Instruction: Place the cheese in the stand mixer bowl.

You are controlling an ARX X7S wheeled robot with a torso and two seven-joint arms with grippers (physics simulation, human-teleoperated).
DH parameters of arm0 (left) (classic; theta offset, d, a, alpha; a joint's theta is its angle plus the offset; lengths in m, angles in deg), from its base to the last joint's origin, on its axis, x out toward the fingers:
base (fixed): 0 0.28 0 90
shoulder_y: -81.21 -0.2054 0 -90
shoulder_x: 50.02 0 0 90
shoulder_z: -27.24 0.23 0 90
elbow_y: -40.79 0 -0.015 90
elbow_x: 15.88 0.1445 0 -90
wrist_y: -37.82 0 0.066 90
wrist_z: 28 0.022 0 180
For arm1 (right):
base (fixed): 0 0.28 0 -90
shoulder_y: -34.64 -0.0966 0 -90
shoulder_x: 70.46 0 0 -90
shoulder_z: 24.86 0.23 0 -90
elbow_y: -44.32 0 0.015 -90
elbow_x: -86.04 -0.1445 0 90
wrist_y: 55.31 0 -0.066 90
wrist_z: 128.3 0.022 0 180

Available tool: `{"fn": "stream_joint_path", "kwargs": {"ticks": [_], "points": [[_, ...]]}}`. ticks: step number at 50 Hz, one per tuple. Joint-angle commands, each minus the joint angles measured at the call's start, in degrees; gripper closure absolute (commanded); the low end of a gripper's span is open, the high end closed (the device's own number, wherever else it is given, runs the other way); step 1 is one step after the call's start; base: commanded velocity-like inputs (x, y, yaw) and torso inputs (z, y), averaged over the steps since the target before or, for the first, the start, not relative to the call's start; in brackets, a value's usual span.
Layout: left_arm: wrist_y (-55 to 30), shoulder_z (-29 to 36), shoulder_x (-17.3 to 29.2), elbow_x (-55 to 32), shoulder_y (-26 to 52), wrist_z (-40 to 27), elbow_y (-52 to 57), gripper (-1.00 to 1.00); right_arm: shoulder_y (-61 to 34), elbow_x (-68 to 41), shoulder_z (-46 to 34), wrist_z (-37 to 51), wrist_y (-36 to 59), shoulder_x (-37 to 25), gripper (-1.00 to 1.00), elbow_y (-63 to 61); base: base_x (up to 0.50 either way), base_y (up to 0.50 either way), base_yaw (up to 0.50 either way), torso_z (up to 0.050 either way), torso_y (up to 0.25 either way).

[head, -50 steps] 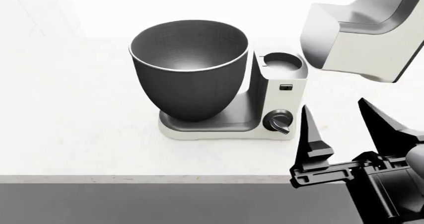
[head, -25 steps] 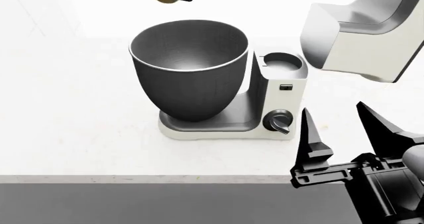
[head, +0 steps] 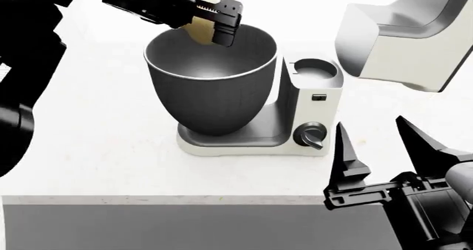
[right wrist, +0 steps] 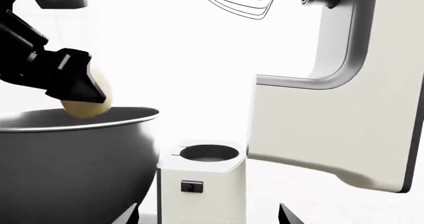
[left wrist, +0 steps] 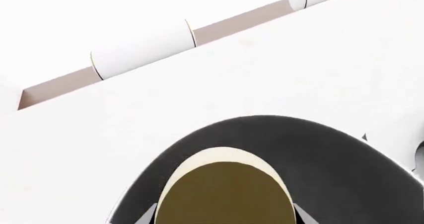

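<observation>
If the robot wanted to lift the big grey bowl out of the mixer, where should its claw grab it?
Probably the thin rim of the stand mixer bowl, from above, one finger inside and one outside. The walls are too wide and smooth to pinch, and the mixer's tilted-back head leaves the top open. The left claw holds the cheese there now.

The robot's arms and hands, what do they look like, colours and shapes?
Both arms are glossy black with rounded casings. The right hand has two tapered, pointed black fingers on a boxy ribbed black bracket, with a grey rounded wrist part. The left hand ends in blocky black fingers with a toothed edge. No cables or markings show.
</observation>
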Motion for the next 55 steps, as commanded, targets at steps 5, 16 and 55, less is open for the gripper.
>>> {"fn": "stream_joint_path", "kwargs": {"ticks": [5,16,55], "points": [[1.3,4.4,-5.7,4.5,-1.9,7.2,-7.4,1.0,0.6,0.0,0.3,-0.4,-0.5,-0.4,-1.0,0.1,0.0,0.0,0.0,0.0,0.002],[1.6,8.2,-6.0,2.0,-3.1,7.4,-6.6,1.0,1.0,-0.3,0.6,-0.6,-0.9,-0.3,-1.0,0.7,0.0,0.0,0.0,0.0,0.0],[11.2,8.2,0.2,-4.6,7.1,-6.9,-0.1,-1.0,2.3,-0.3,1.6,-0.9,-1.7,-0.8,-1.0,1.3,0.0,0.0,0.0,0.0,0.0]]}}
